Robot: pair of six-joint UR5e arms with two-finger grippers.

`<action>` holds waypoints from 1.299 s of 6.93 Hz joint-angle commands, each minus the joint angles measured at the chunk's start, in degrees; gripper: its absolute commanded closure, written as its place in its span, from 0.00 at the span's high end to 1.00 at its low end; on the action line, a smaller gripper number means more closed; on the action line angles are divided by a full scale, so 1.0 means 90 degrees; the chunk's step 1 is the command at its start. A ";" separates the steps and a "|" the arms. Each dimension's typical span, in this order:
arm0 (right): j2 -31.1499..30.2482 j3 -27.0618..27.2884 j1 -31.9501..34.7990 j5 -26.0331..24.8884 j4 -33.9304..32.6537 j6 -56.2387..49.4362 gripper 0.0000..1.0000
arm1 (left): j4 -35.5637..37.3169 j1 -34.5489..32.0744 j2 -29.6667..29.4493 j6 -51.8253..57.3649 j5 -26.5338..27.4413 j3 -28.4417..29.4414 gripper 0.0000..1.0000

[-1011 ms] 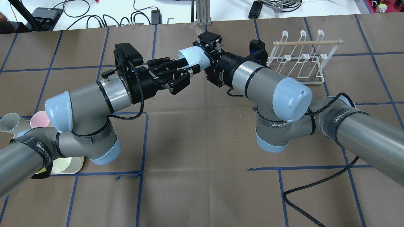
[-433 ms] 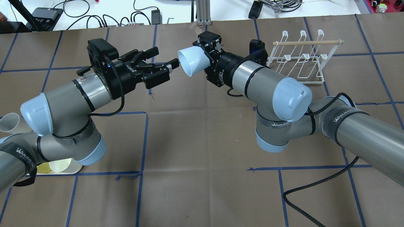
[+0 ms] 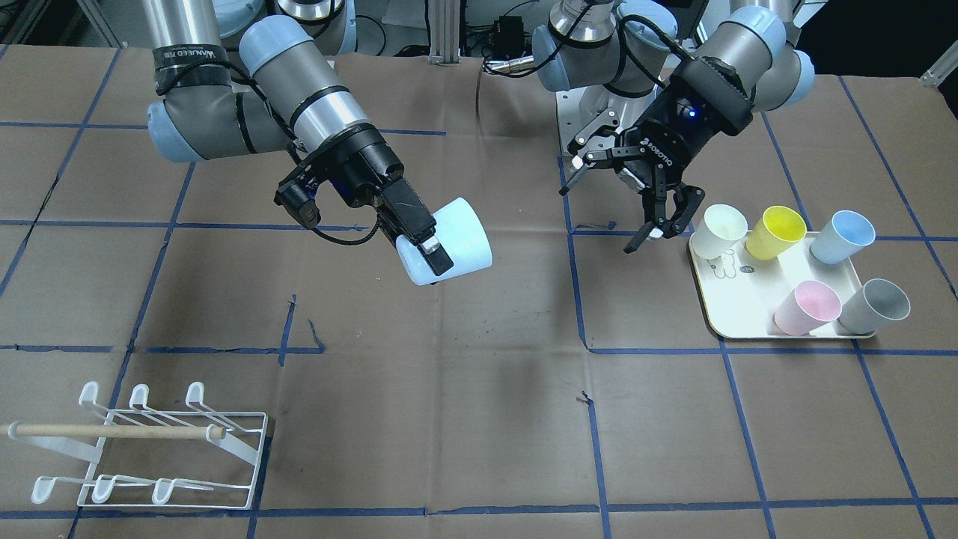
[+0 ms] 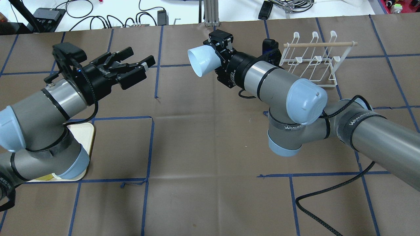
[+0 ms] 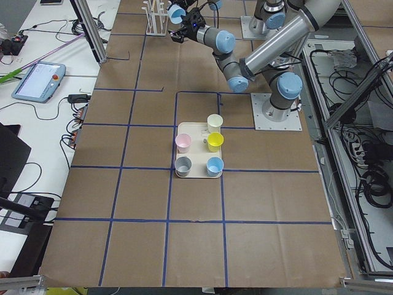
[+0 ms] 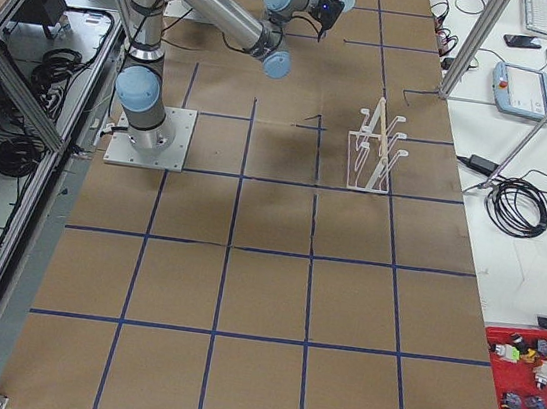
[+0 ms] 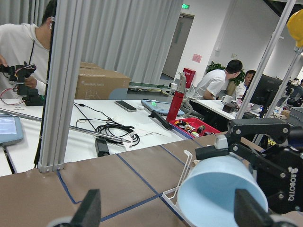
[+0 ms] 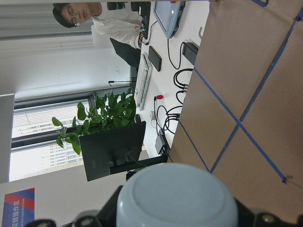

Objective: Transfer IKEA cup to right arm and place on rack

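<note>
My right gripper (image 4: 214, 54) is shut on the base end of a pale blue IKEA cup (image 4: 200, 62) and holds it on its side in the air, mouth toward my left arm. It also shows in the front view, gripper (image 3: 428, 258) and cup (image 3: 456, 238). My left gripper (image 4: 141, 56) is open and empty, well apart from the cup; the front view shows it (image 3: 602, 213) near the tray. The left wrist view looks at the cup's mouth (image 7: 222, 191). The white wire rack (image 4: 315, 62) with its wooden dowel stands beyond the right arm.
A cream tray (image 3: 737, 314) by my left arm holds cream (image 3: 724, 228), yellow (image 3: 775, 232), blue (image 3: 842, 236), pink (image 3: 804, 307) and grey (image 3: 872, 305) cups. A black cable (image 4: 328, 190) trails from the right arm. Brown paper with blue tape lines covers the table.
My left gripper has drawn back to the left, away from the cup it straddled, and has opened wide. The right gripper keeps the cup and has shifted slightly.
</note>
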 commanded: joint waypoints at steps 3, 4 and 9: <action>-0.0023 -0.0219 -0.1121 0.0406 -0.0058 -0.0765 0.49 | -0.2266 -0.0255 -0.0037 0.0029 0.2440 0.0999 1.00; -0.0004 -0.0413 -0.1385 0.0396 -0.0019 -0.1311 0.42 | -0.3289 -0.0644 -0.0017 0.0029 0.3242 0.1495 1.00; 0.0658 -0.1448 -0.1953 -0.0976 0.0030 -0.8344 0.39 | -1.0689 -0.1801 0.0051 0.0020 0.6264 0.4270 1.00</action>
